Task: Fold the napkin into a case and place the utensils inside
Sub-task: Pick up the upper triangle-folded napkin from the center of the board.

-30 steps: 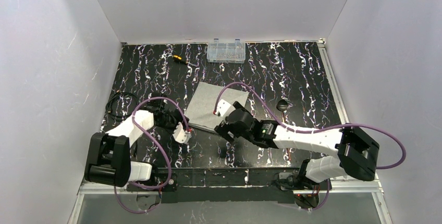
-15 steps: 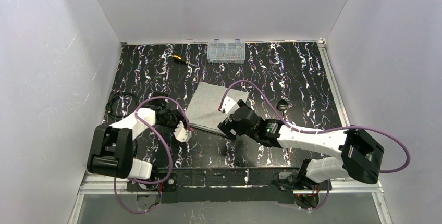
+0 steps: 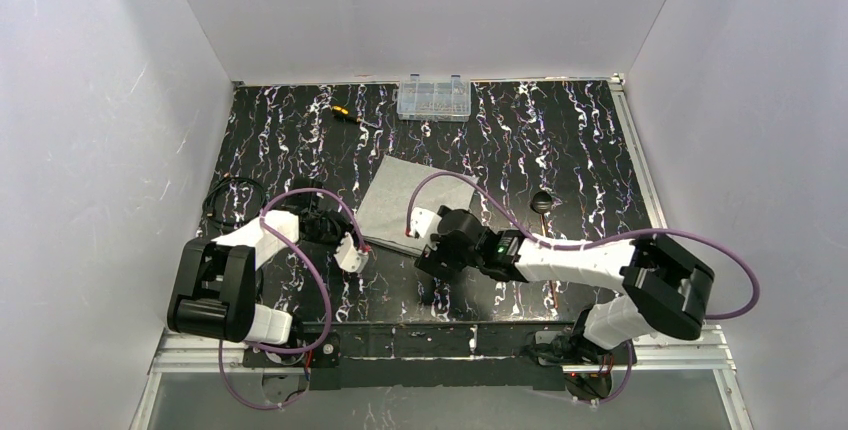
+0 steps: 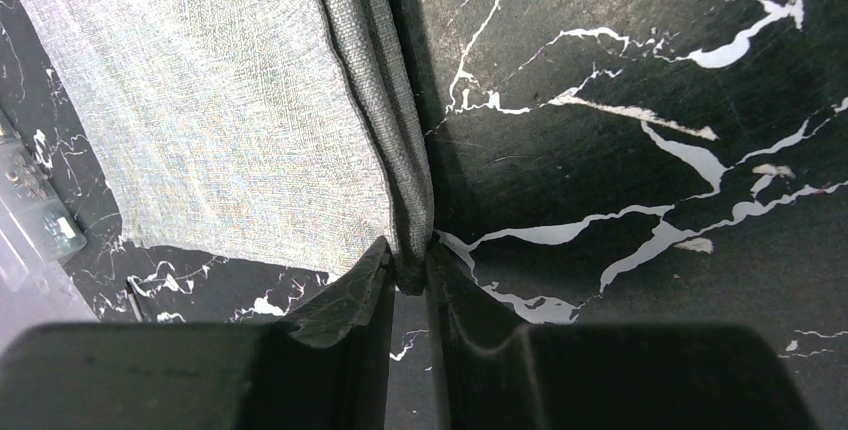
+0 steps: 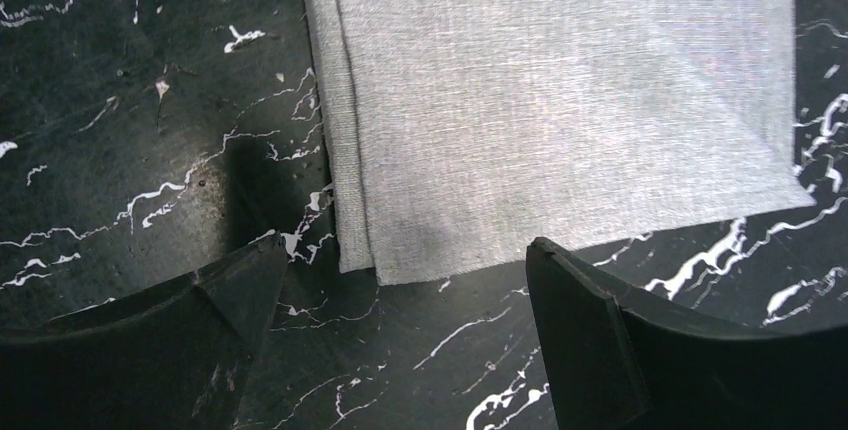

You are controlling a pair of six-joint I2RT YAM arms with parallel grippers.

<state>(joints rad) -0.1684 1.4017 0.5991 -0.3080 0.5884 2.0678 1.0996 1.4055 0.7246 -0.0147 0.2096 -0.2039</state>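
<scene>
The napkin (image 3: 408, 198) is a light-grey cloth folded into a layered square in the middle of the table. My left gripper (image 3: 360, 246) is shut on its near left corner; the left wrist view shows the fingertips (image 4: 372, 275) pinching the folded edge of the napkin (image 4: 230, 120). My right gripper (image 3: 425, 248) is open and empty at the near edge. In the right wrist view a layered corner of the napkin (image 5: 560, 90) lies just beyond the spread fingers (image 5: 580, 300). The utensils lie across the line of the right arm: a dark spoon head (image 3: 543, 202) beyond it and a thin copper handle (image 3: 553, 288) running beneath it.
A clear compartment box (image 3: 433, 98) and an orange-and-black screwdriver (image 3: 345, 113) lie at the table's far edge. A black cable loop (image 3: 228, 200) lies at the left. White walls close in three sides of the marbled black table (image 3: 580, 150).
My right gripper has moved left and nearer along the napkin's near edge, off the cloth. The left gripper has kept its hold on the corner.
</scene>
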